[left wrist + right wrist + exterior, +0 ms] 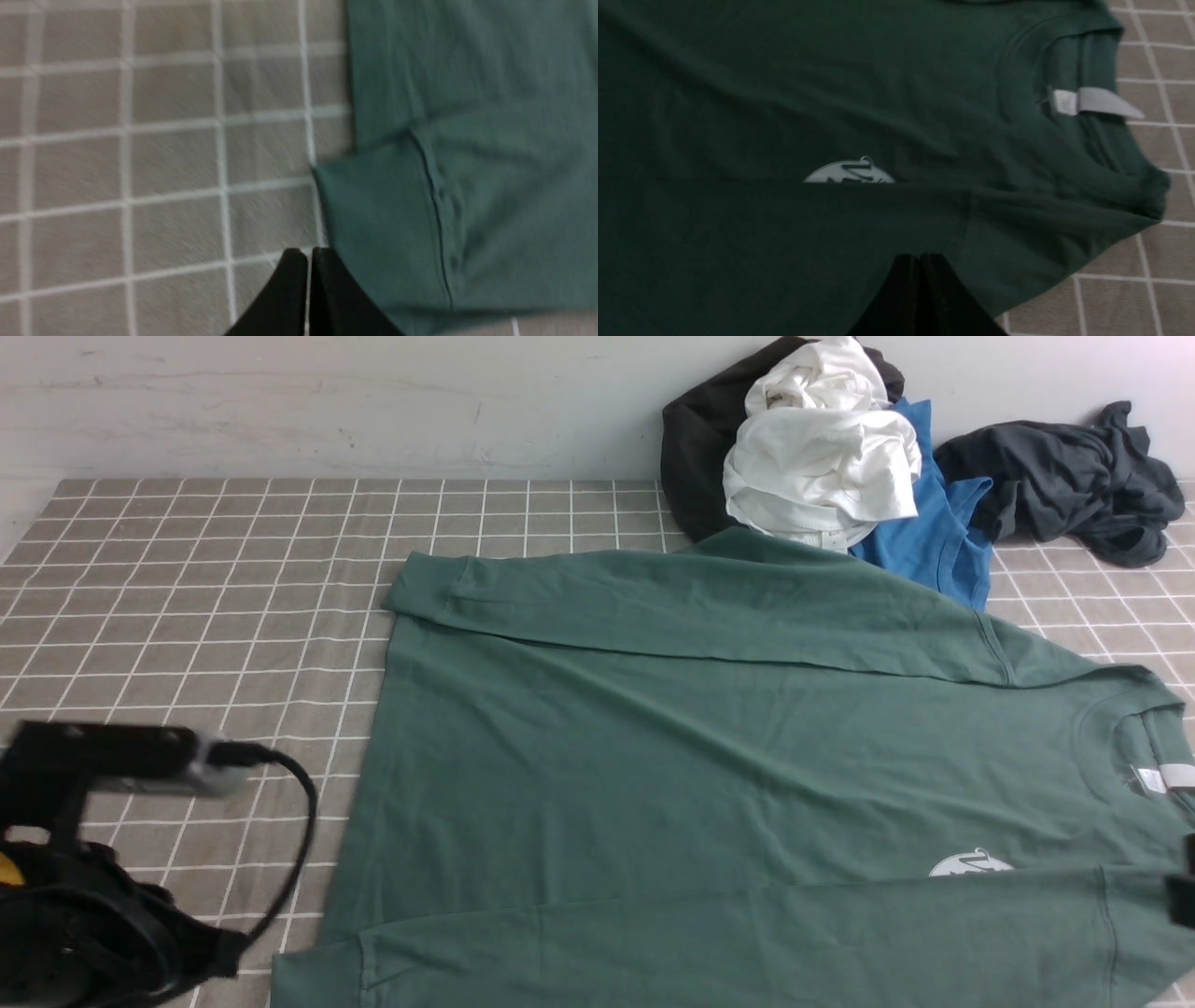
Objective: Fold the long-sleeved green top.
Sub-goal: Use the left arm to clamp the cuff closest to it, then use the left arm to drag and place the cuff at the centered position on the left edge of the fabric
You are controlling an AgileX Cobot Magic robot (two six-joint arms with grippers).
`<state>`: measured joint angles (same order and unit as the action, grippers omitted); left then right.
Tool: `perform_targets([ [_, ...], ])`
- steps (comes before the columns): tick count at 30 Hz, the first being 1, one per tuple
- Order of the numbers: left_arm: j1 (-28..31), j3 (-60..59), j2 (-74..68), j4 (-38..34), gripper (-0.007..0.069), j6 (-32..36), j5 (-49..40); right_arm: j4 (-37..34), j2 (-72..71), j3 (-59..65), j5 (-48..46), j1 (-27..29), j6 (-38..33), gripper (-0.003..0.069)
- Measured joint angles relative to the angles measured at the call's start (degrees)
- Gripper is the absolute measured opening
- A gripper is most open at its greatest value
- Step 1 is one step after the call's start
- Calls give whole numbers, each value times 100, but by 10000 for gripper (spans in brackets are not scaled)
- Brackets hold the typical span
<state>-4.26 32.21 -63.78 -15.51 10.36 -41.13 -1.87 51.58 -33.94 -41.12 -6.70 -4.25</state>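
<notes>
The green long-sleeved top (709, 747) lies flat on the checked cloth, neck and grey label (1162, 777) to the right, hem to the left. Both sleeves are folded over the body, one along the far edge, one along the near edge. The white logo (971, 865) peeks out above the near sleeve. My left gripper (308, 254) is shut and empty, just beside the near sleeve's cuff (373, 219). My right gripper (919, 259) is shut and empty above the near sleeve by the shoulder seam; the logo (850, 173) and label (1092, 101) show beyond it.
A pile of clothes sits at the back: a white garment (822, 457), a black one (700, 439), a bright blue one (943, 532) and a dark charcoal-grey one (1064, 476). The checked cloth (205, 569) lies bare to the left. My left arm (84, 877) is at the near left.
</notes>
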Motion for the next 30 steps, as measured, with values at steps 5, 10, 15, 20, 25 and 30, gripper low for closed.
perform_targets([
  [5, -1, 219, -1281, -798, 38, 667, -13, -459, 721, -2, 675, -875, -1018, -10],
  [10, -1, 395, -2096, -977, 207, 634, 532, -530, 1139, -9, 1064, -1291, -1277, -10],
  [15, -1, 444, -2609, -988, 325, 395, 716, -548, 1178, -9, 1141, -1310, -1300, -10],
  [20, -1, 500, -2666, -1009, 279, 432, 685, -566, 1185, -9, 1165, -1310, -1300, -10],
  [25, -1, 681, -2595, -1579, 34, 1099, 641, -572, 1185, -9, 1171, -1310, -1300, -10],
  [30, -1, 1322, -2073, -1832, 2, 1427, 164, -572, 1185, -9, 1182, -1310, -1321, -10],
])
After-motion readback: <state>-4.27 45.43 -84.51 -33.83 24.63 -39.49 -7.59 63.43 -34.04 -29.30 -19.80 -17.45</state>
